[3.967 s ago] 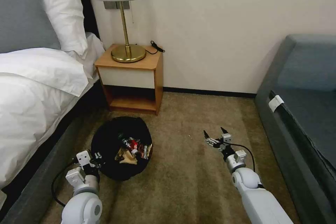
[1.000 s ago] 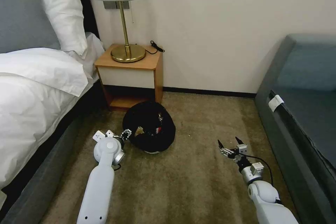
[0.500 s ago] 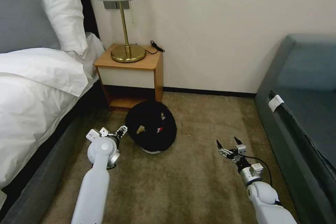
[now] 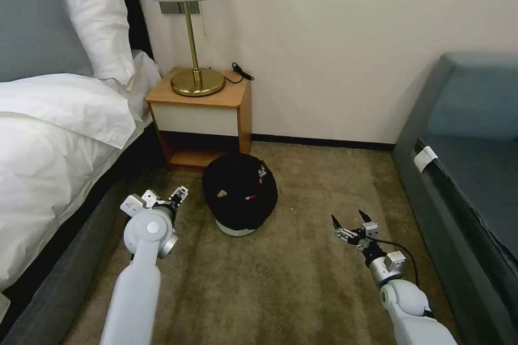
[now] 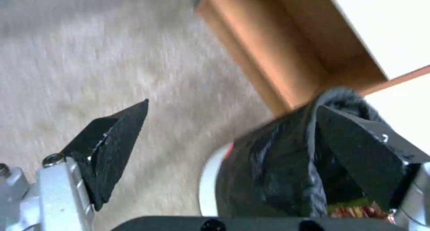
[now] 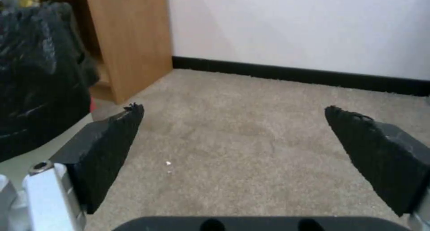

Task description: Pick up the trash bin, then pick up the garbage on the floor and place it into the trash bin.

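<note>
Nearest you, the right gripper (image 4: 348, 220) hangs low over the brown carpet (image 4: 302, 275) with its black fingers (image 6: 107, 150) spread wide and nothing between them — it sits well apart from the bin, close to the grey-blue sofa (image 4: 469, 183). On your other side the left gripper (image 4: 178, 194) is just beside the small round white trash bin lined with a crinkled black plastic bag (image 4: 240, 194); its jaws stand open too, and in the left wrist view one black fingertip (image 5: 358, 150) overlaps the bag's edge while the other is out over bare carpet (whether that first tip actually touches the plastic, you cannot tell). The bin stands on the floor, its white base showing under the bag, and bits of the garbage (image 4: 249, 198) — a red scrap, a tan piece — lie inside it. Beyond the bin you have the wooden nightstand (image 4: 202, 118) against the wall, carrying a brass lamp with a grey shade (image 4: 189, 27), and the white-sheeted bed (image 4: 54, 129) to its left.
</note>
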Tool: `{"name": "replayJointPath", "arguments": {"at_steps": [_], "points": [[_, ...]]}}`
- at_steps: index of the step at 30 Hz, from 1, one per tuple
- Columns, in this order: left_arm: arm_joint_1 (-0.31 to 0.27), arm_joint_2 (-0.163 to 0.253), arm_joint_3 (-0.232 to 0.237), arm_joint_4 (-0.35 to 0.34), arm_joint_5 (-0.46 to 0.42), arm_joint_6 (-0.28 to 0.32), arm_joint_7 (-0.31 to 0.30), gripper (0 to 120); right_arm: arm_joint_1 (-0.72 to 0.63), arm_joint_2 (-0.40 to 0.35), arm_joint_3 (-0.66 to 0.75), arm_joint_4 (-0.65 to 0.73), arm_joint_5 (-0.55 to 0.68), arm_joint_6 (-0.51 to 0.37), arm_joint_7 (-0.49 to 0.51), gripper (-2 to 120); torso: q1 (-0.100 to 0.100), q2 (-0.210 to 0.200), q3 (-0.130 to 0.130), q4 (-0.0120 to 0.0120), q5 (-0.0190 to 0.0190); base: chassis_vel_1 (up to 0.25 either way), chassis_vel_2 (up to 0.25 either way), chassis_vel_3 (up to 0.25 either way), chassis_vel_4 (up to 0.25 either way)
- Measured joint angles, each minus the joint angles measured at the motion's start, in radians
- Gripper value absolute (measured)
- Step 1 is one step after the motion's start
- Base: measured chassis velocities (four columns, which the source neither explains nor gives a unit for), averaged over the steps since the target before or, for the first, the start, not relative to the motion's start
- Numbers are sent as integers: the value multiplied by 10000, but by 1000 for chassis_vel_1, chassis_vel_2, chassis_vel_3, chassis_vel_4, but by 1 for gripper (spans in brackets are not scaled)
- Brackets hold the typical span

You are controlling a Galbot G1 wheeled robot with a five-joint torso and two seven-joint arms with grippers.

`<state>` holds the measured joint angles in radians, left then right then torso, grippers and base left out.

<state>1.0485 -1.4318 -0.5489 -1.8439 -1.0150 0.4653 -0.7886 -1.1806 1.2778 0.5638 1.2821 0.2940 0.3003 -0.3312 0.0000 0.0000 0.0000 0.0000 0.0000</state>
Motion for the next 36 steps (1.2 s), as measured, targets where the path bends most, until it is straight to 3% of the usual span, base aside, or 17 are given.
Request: {"name": "replayJointPath", "arguments": {"at_steps": [1, 4, 5, 8, 14, 17, 18, 21, 26, 30, 36], "points": [[0, 0, 0, 0, 0, 0, 0, 100, 0, 0, 0, 0, 0, 0, 0, 100, 0, 0, 0, 0, 0, 0, 0, 0, 0], [321, 250, 84, -310, 1410, -253, 1094, 100, -124, 5, -23, 221, -50, 0, 423, 100, 0, 0, 0, 0, 0, 0, 0, 0, 0], [321, 250, 84, -310, 1410, -253, 1094, 100, -124, 5, -23, 221, -50, 0, 423, 100, 0, 0, 0, 0, 0, 0, 0, 0, 0], [744, 559, 163, -715, 2378, -517, 2425, 100, -267, 23, -14, 361, -234, 37, 761, 100, 0, 0, 0, 0, 0, 0, 0, 0, 0], [901, 668, 197, -882, 2583, -546, 2775, 100, -329, 27, -8, 429, -269, 43, 871, 100, 0, 0, 0, 0, 0, 0, 0, 0, 0], [1423, 850, 312, -1324, 3837, -686, 3651, 100, -582, 74, 64, 691, -312, 87, 1133, 100, 0, 0, -1, 0, 0, 0, 0, 0, 0], [1423, 850, 312, -1324, 3837, -686, 3651, 100, -582, 74, 64, 691, -312, 87, 1133, 100, 0, 0, -1, 0, 0, 0, 0, 0, 0], [2010, 997, 517, -1678, 5041, -843, 4133, 100, -806, 139, 128, 895, -310, 188, 1313, 100, 0, 0, -1, -1, 0, 0, 0, 0, 0], [2648, 1134, 542, -1891, 5940, -998, 4389, 100, -976, 187, 202, 1072, -281, 253, 1412, 100, -1, 0, 0, 0, -1, 0, 0, 0, 0], [4118, 1373, 479, -2477, 7513, -1517, 4791, 100, -1394, 273, 360, 1300, -229, 506, 1476, 100, -1, 0, -1, 0, -1, 0, 0, 0, 0], [4910, 1206, 441, -3126, 8059, -1832, 4827, 100, -1656, 290, 415, 1393, -192, 721, 1476, 100, -1, 0, -1, 0, 0, 0, 0, 0, 0]]}}
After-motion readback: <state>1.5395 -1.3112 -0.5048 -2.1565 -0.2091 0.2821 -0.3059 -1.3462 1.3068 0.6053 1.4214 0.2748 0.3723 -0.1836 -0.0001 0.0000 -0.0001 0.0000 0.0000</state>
